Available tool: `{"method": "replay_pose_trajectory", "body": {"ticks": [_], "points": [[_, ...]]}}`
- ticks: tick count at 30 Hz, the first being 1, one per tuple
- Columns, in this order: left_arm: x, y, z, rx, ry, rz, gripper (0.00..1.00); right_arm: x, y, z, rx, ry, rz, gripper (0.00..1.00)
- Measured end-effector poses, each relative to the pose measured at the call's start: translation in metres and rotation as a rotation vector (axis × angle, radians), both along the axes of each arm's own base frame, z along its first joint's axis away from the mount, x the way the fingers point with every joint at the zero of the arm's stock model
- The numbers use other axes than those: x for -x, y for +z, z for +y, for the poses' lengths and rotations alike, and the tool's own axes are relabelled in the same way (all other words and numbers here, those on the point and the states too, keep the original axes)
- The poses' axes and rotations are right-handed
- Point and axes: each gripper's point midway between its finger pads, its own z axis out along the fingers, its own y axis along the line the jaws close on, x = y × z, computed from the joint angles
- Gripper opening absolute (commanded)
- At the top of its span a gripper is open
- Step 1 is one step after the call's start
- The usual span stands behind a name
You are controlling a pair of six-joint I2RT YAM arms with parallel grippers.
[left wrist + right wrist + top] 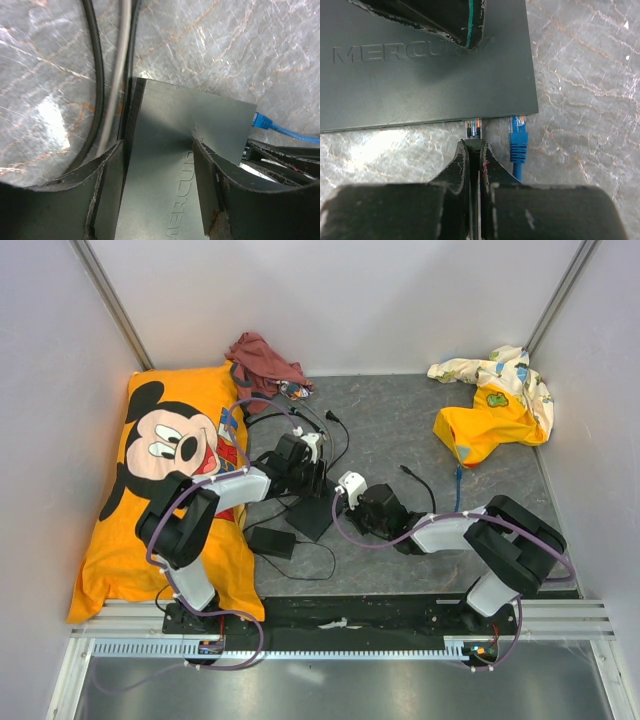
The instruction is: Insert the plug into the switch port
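The switch (pixel 315 512) is a thin, flat black box marked MERCURY, lying on the grey table. My left gripper (pixel 303 472) stands over it with its jaws apart. One finger (pixel 107 190) is beside the vented edge and the other (pixel 210 185) rests on the top face (pixel 165 165). My right gripper (pixel 477 150) is shut on a clear plug (pixel 473 129), whose tip is at the switch's port edge (pixel 430 75). A blue plug (pixel 518 136) sits in the neighbouring port. The ports themselves are hidden under the edge.
A black adapter brick (pixel 270 540) with a cord lies near the switch. Black and grey cables (pixel 97 75) run beside the left finger. A Mickey pillow (pixel 170 470) lies at left, a red cloth (pixel 265 360) at the back and a yellow garment (pixel 495 405) at back right.
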Motion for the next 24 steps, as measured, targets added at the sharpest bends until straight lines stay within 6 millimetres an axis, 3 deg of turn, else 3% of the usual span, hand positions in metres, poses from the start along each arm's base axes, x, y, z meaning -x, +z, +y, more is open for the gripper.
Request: {"method": "replay_pose_trajectory", "body": {"ticks": [19, 24], "points": [[-0.013, 0.001, -0.006, 0.050, 0.042, -0.068, 0.60, -0.015, 0.002, 0.003, -0.017, -0.058, -0.036, 0.00], [-0.016, 0.001, -0.006, 0.038, 0.067, -0.096, 0.61, -0.016, 0.002, 0.002, 0.009, -0.066, -0.019, 0.10]]}}
